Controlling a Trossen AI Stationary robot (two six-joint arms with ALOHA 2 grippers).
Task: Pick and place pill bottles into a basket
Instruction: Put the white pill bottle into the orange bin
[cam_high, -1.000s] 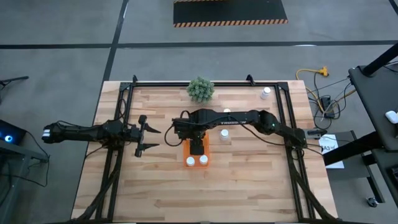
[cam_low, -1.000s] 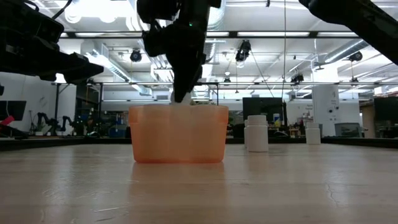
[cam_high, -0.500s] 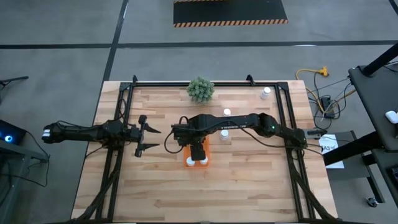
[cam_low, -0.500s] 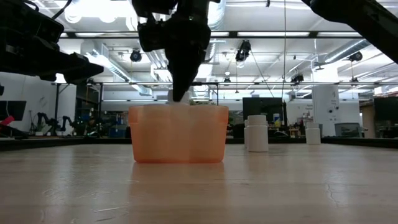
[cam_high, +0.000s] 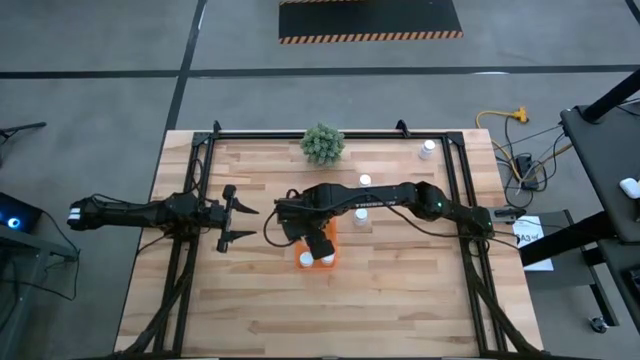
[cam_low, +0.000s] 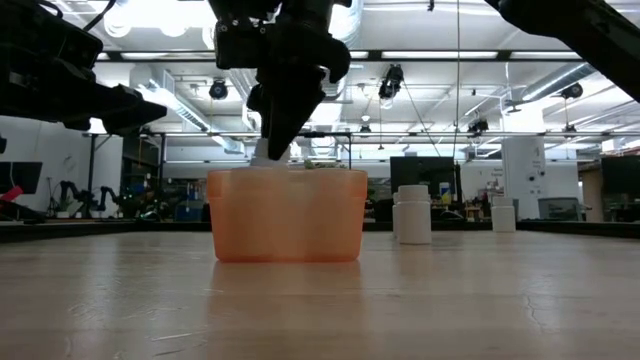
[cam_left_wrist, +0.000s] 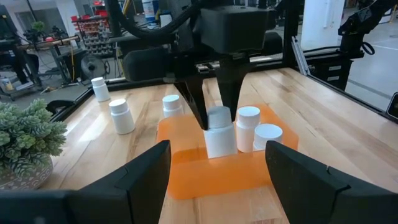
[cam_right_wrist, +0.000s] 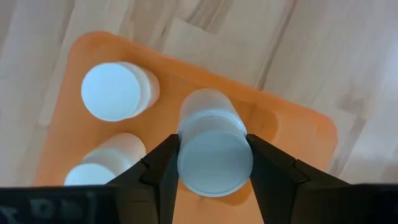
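Observation:
The orange basket (cam_high: 303, 246) stands at the table's middle, with two white pill bottles (cam_right_wrist: 112, 90) (cam_right_wrist: 93, 168) inside it. My right gripper (cam_high: 320, 240) hangs over the basket, shut on a third bottle (cam_left_wrist: 219, 134) whose lower part is inside the basket. Three more bottles stand on the table (cam_high: 360, 215) (cam_high: 365, 181) (cam_high: 427, 150). My left gripper (cam_high: 243, 222) is open and empty, left of the basket. My right gripper pinches the bottle's capped top (cam_right_wrist: 214, 158) between its two fingers (cam_left_wrist: 196, 102), one on each side. The fingers come from above, pointing down at a slight slant. The bottle stands nearly upright, its lower part behind the basket's wall; whether it rests on the floor, I cannot tell.
A green bushy plant (cam_high: 322, 143) stands at the far middle of the table. Black frame rails (cam_high: 188, 200) run along both sides. The wood in front of the basket is bare.
My right gripper has gone a little toward the near edge over the basket and has tipped, carrying the held bottle a little toward the table's left. The bottle's cap stays above the basket's rim.

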